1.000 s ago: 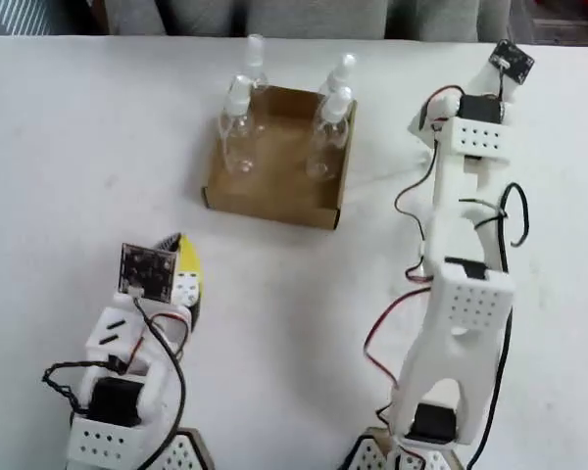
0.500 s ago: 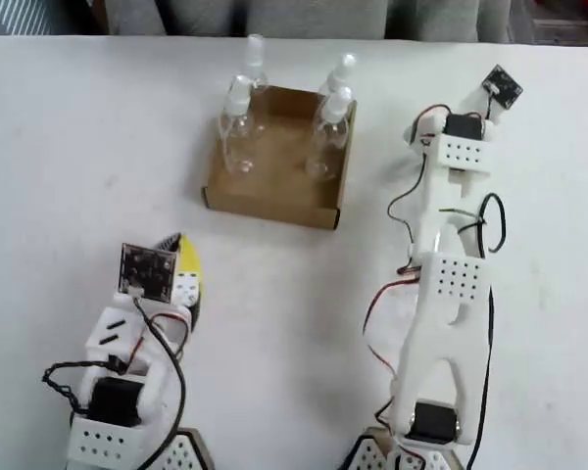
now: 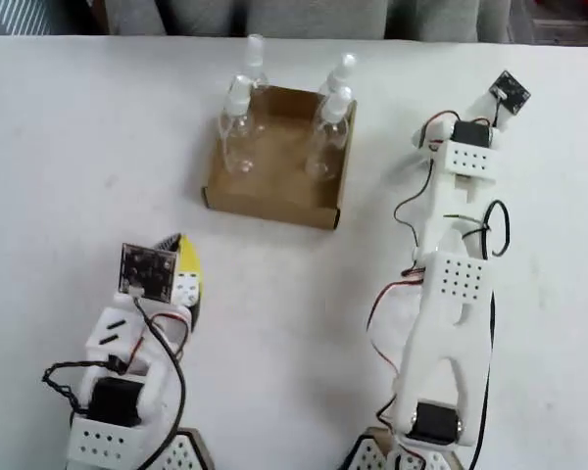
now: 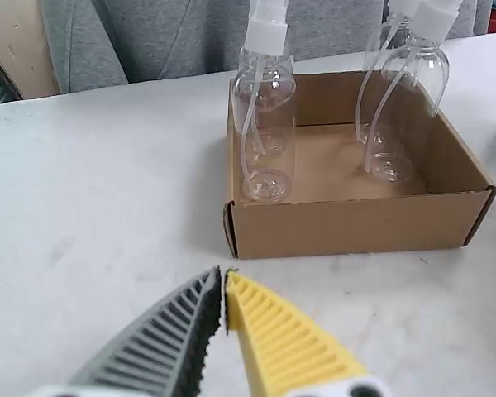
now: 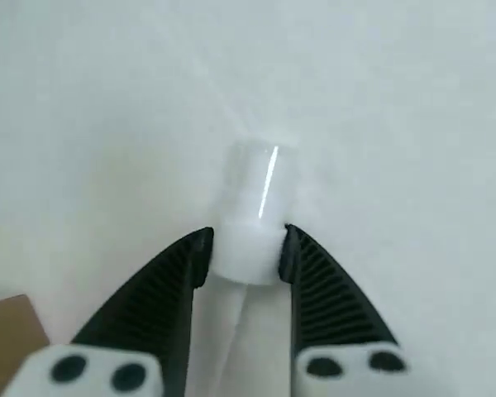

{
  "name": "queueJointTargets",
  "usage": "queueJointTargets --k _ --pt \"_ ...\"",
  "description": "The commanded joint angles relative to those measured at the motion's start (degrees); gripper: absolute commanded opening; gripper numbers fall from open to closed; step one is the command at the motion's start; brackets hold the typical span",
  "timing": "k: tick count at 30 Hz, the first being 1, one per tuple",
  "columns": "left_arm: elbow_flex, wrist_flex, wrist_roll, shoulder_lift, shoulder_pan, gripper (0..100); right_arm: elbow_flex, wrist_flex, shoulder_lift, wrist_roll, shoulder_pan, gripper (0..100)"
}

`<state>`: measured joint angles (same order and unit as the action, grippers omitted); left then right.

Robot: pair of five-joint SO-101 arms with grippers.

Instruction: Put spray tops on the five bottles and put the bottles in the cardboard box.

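Right wrist view: pinches white plastic spray top [image 5: 252, 198] between tips of black right gripper [image 5: 246, 238] above white table [image 5: 397, 99], apart from brown cardboard box [image 3: 274, 206], with left gripper [image 4: 223, 277] closed on nothing; risks dropping it through so shallow a hold.

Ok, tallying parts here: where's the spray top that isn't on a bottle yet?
The spray top sits clamped in the right pincer over the table; the high view puts that arm right of the cardboard box.

Bottles [image 4: 267, 141] look clear glossy plastic (tops [image 4: 267, 33] glossy too); box [image 4: 355, 223] matt cardboard.
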<state>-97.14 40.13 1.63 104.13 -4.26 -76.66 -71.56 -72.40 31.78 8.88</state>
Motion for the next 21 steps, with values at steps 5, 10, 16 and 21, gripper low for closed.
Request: queueJointTargets --k 5,10,16,21 --pt "0.1 0.1 0.6 0.2 0.4 2 -4.7 -2.8 4.3 -0.8 2.9 1.5" --pt "0.1 0.1 0.6 0.2 0.4 2 -14.1 -14.4 9.2 -1.0 1.9 1.5" --pt "0.1 0.1 0.6 0.2 0.4 2 -18.3 -25.2 17.3 -7.2 -0.7 1.5" --pt "0.1 0.1 0.6 0.2 0.4 2 -17.8 -29.7 26.5 -12.9 -4.4 1.5"
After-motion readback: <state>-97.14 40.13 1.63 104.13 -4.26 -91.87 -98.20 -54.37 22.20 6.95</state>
